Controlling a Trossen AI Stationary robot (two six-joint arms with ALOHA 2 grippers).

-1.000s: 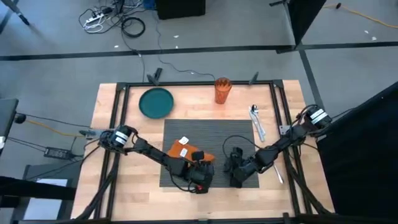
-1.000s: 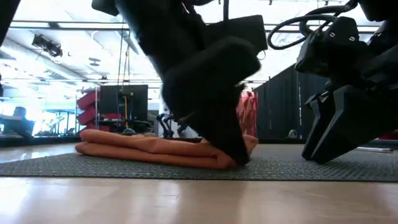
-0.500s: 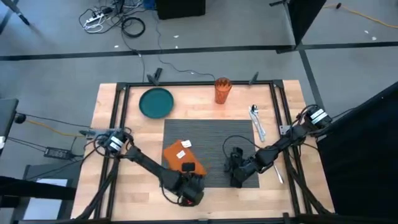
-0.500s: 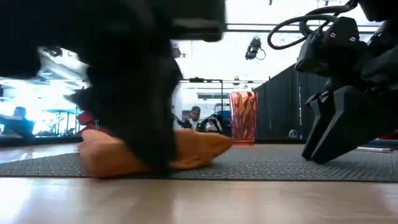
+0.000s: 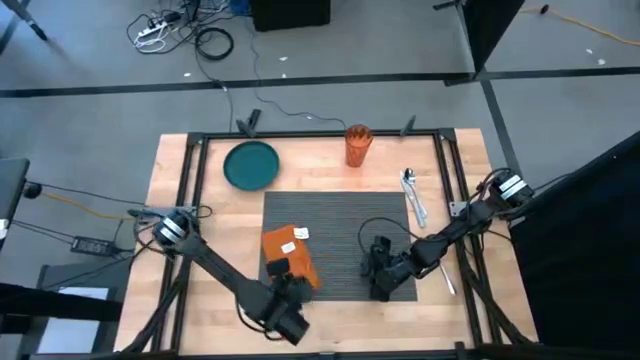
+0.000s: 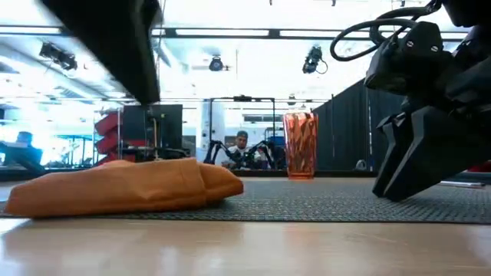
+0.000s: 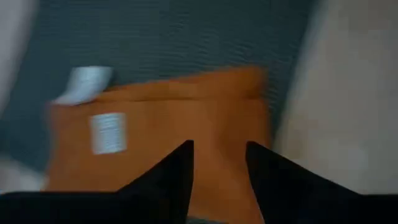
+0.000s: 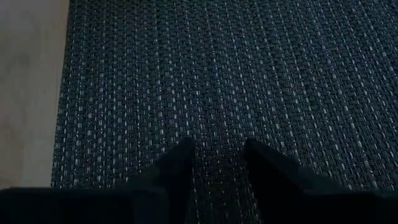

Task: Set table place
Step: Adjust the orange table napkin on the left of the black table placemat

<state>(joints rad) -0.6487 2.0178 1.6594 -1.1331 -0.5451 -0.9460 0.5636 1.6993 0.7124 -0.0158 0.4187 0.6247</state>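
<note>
High view first: we log the worktop (image 5: pixel 210 290), light wood in a black frame, with the dark ribbed placemat (image 5: pixel 345 225) lying across its middle toward the near side. We judge the setting barely begun: the napkin (image 5: pixel 285 252) lies on the placemat's left part, while the teal plate (image 5: pixel 250 165), orange cup (image 5: pixel 357 145) and cutlery (image 5: pixel 413 195) sit off the mat, at the far edge and to the right.

Left end effector (image 5: pixel 288 318) sits just beyond the placemat's near-left corner, near the napkin; its fingers stand apart, holding nothing, in the left wrist view. Right end effector (image 5: pixel 380 280) rests on the placemat's near-right part, fingers apart, empty.

Next move, we reckon, calls for reaching to the napkin and folding it on the mat.
</note>
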